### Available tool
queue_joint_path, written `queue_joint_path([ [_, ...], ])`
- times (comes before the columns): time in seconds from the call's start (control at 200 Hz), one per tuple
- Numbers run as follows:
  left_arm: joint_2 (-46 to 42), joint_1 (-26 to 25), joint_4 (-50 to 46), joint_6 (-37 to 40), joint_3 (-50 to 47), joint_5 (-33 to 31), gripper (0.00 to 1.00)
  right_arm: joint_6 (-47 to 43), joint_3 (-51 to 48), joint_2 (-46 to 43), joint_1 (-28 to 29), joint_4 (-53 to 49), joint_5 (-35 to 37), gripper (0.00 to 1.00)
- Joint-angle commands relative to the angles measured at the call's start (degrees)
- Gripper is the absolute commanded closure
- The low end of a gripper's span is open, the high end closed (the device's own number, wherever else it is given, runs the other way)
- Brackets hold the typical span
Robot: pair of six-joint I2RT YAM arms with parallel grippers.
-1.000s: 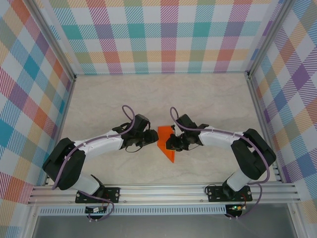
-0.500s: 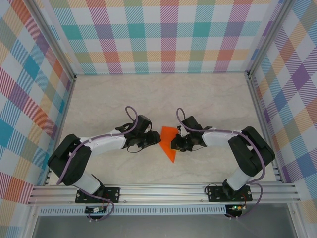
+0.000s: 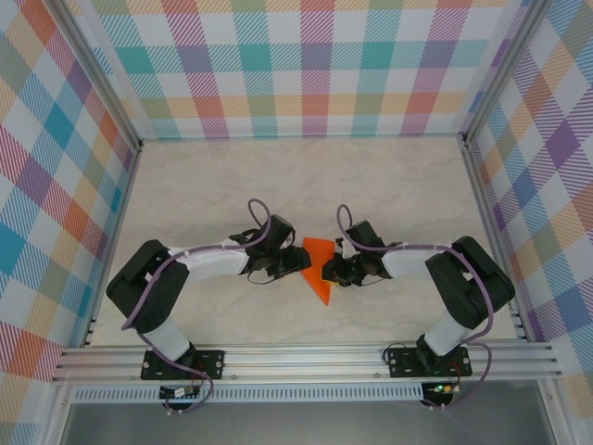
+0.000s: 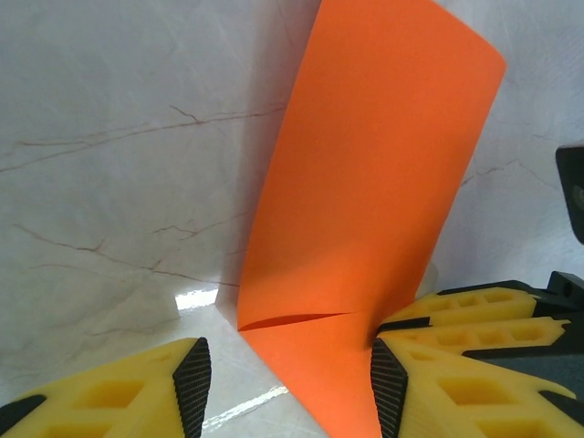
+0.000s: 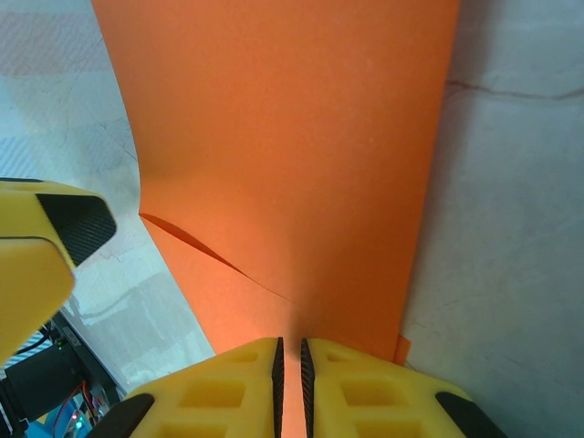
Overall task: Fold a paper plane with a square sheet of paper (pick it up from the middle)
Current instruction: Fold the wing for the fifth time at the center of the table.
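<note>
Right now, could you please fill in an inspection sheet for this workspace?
Surface: pale marbled table.
Job's things: orange sheet of paper, creased, partly raised off the table between the arms.
Clutter: nothing seen.
Grippers: left gripper, jaws open with the sheet between them; right gripper, jaws shut on the sheet.
Cables: purple cables loop above both wrists, apart from the paper.
Surroundings: plaid walls; aluminium frame at the near edge.

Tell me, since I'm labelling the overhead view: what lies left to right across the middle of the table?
In order: left gripper → square sheet of paper → right gripper.
</note>
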Motion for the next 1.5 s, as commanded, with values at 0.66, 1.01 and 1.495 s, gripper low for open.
queue_joint_path([
  [0.66, 4.54, -1.12, 7.57, -3.54, 0.94, 3.46, 0.62, 0.55, -1.66, 0.51, -0.75, 1.12, 0.82, 0.83],
  [1.01, 4.68, -1.12, 8.65, -2.28, 0.84, 2.07, 0.75, 0.91, -1.48, -0.12, -1.07, 1.37, 0.42, 0.82],
  [1.495, 1.76, -1.38, 10.54, -3.64, -2.41, -1.69, 0.98, -2.19, -0.79, -8.36, -0.10, -5.26, 8.08, 0.73],
])
